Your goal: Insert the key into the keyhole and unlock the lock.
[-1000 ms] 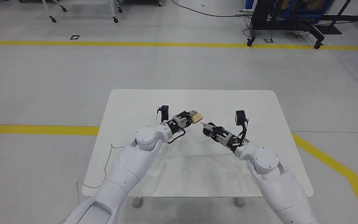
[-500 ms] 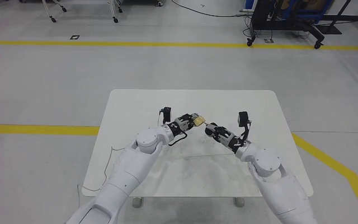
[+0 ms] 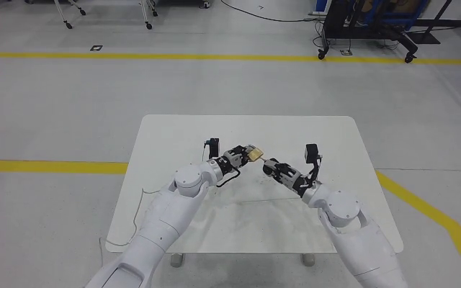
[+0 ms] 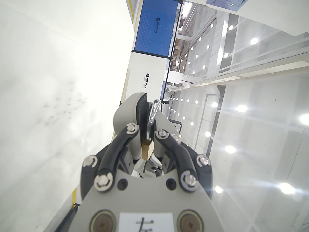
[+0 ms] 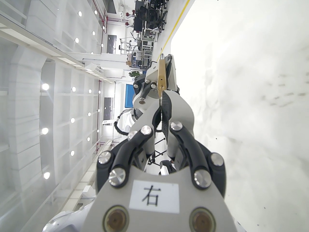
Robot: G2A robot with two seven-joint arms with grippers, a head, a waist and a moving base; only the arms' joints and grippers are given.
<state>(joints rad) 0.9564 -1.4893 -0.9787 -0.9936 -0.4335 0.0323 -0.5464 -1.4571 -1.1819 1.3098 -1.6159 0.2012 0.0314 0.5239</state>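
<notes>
Grippers, two, both held above the middle of the table, tips facing each other and nearly meeting. Right gripper [image 3: 269, 167], one: its fingers [image 5: 179, 112] are pressed together, pinching the key [image 5: 160, 95]. Key, one: only a thin blade shows beyond the black pads, the rest being hidden between them. The blade points straight at the padlock and its tip meets the lock's near end; whether it sits inside the lock body cannot be told. Left gripper [image 3: 240, 155], one: its fingers [image 4: 125, 114] are closed on the padlock [image 3: 253, 152], gripping it by its flat sides. Padlock, one: brass body, seen edge-on from the right wrist, clear of the table surface, lying between the two grippers and in line with the key. Shackle [image 4: 154, 108], one: silver, curved, showing past the left fingertips at the end turned away from the right gripper. Table [image 3: 180, 137], one: white top with rounded corners, faint scuff marks on its surface below the grippers. Yellow floor lines, two: one [image 3: 57, 167] running level with the table and passing beneath it, one [image 3: 216, 55] crossing the floor well beyond it. Black-framed cart [image 3: 367, 32], one: on castors, standing past the farther line toward the right. Castored stands [image 3: 148, 14], two: at the far left edge of the floor.
</notes>
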